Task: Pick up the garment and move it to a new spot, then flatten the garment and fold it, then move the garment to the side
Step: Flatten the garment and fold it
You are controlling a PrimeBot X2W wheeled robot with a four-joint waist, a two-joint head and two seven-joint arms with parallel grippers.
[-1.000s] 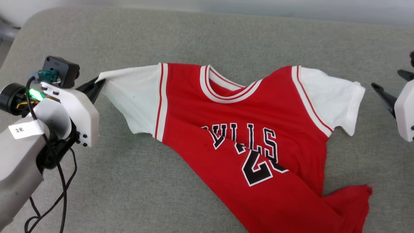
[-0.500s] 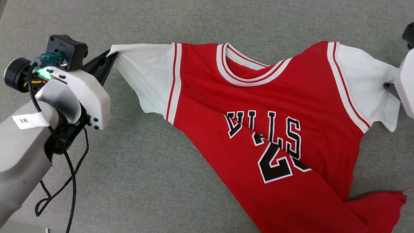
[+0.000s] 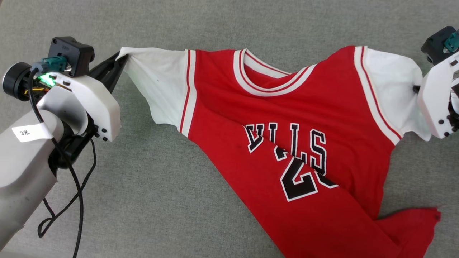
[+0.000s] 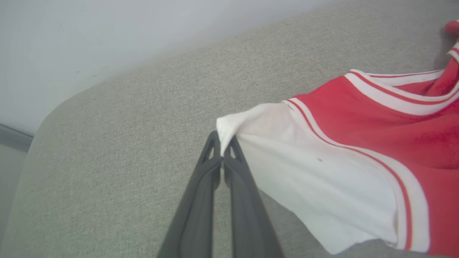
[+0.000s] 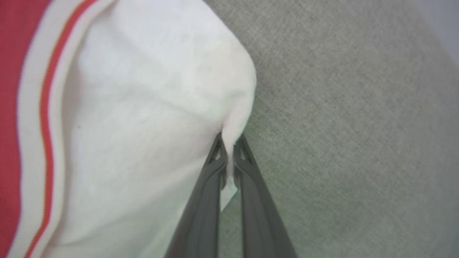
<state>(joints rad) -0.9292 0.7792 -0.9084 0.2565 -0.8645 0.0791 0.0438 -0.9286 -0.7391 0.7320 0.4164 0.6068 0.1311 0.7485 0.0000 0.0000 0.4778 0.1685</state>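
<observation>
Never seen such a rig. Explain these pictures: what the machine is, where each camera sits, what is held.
It is a two-armed robot. The wide picture comes from a camera on its head, looking down at a grey padded surface. On it lies a red jersey T-shirt with white sleeves, its lower part creased. The other two pictures come from wrist cameras, each looking along its gripper's two dark fingers. The left gripper is shut on the edge of one white sleeve; the right gripper is shut on the other sleeve.

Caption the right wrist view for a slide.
The right gripper pinches the white sleeve edge of the garment over a grey cushion.
</observation>
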